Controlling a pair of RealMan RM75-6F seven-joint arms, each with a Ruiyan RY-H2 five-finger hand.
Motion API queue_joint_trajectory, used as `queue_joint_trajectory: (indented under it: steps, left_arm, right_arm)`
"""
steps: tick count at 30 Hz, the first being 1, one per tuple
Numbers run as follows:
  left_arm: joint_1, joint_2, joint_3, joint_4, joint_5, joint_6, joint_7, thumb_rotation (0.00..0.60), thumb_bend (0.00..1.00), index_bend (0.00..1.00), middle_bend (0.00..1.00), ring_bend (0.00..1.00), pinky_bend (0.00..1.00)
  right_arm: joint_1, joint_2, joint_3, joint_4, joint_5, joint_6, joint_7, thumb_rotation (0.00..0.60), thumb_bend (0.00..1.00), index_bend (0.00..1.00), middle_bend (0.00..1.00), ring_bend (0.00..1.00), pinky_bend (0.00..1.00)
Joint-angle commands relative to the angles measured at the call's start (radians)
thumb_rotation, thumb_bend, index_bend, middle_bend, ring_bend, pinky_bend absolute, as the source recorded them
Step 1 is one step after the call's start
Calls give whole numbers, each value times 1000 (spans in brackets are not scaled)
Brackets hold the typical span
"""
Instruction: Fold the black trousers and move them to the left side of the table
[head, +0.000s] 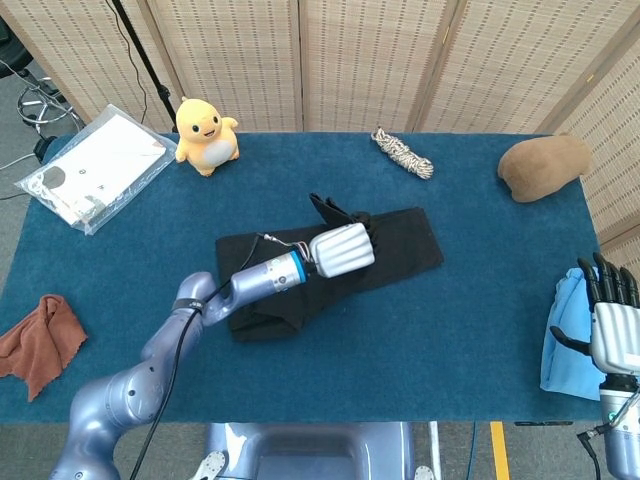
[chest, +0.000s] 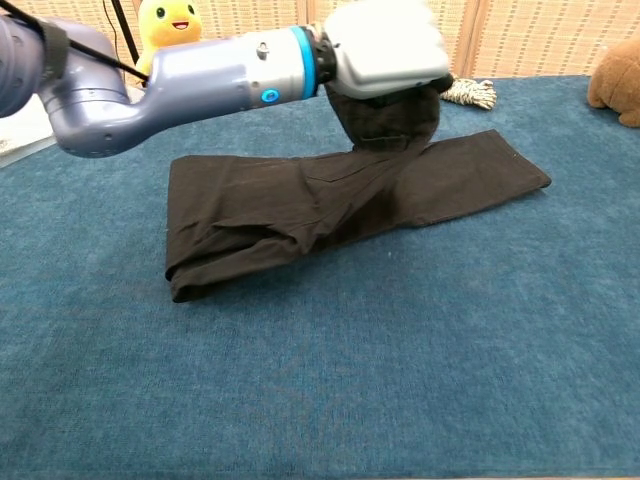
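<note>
The head view looks down from high above the near edge of the table (head: 120, 300) and faces the folding screens (head: 370, 60) behind it. It takes in the whole blue tabletop and some floor on the left. The chest view sits much lower and closer, looking down at a slant across the table (chest: 400, 380) toward the same screens. Both views share the middle of the table, the yellow duck toy (head: 205, 133) (chest: 170, 18) and the rope bundle (head: 402, 152) (chest: 462, 90).
</note>
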Motion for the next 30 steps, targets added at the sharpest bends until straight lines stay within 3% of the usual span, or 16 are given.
queue_joint_trajectory:
  steps: [1,4,5,7,8,9,12,17,22,25,30]
  left_arm:
    - [-29,-26,-6,21,-10,-32,11,600,736,807,568,458,482]
    - [-49,-51,-14,36,-23,-57,18,600,720,778,543,424,482]
    - [-54,-60,-18,44,-29,-65,25,600,700,713,484,368,459]
    - [-62,-85,-34,62,-50,-77,53,600,644,489,278,198,332]
    - [-60,-97,-52,66,-72,-97,62,600,593,296,120,79,212]
    - [-61,-103,-60,67,-83,-102,71,600,557,177,45,26,150]
    - [-59,-106,-72,65,-102,-106,86,600,505,7,0,0,91]
    - [-52,-102,-98,53,-140,-129,100,600,467,0,0,0,41]
    - [-33,-74,-107,14,-160,-123,69,600,282,0,0,0,4]
    - [-13,-44,-91,-12,-149,-89,32,600,215,0,0,0,4]
    - [44,26,-47,-61,-113,1,-40,600,201,0,0,0,3]
  right_arm:
    - [0,1,3,2,5,-2,4,600,0,41,0,0,0]
    - [-1,3,5,5,9,-5,8,600,0,41,0,0,0]
    - [-1,3,5,6,10,-6,10,600,0,41,0,0,0]
    - [-2,6,6,8,14,-9,17,600,0,41,0,0,0]
    - [-2,7,5,9,12,-9,18,600,0,41,0,0,0]
    - [-3,7,4,9,11,-9,19,600,0,41,0,0,0]
    - [-3,7,3,7,9,-8,18,600,0,41,0,0,0]
    - [-2,6,0,3,5,-8,14,600,0,41,0,0,0]
    - [-1,2,-3,1,3,-12,8,600,0,41,0,0,0]
    - [0,0,-5,1,3,-16,8,600,0,41,0,0,0]
    - [3,-7,-10,3,1,-23,4,600,0,39,0,0,0]
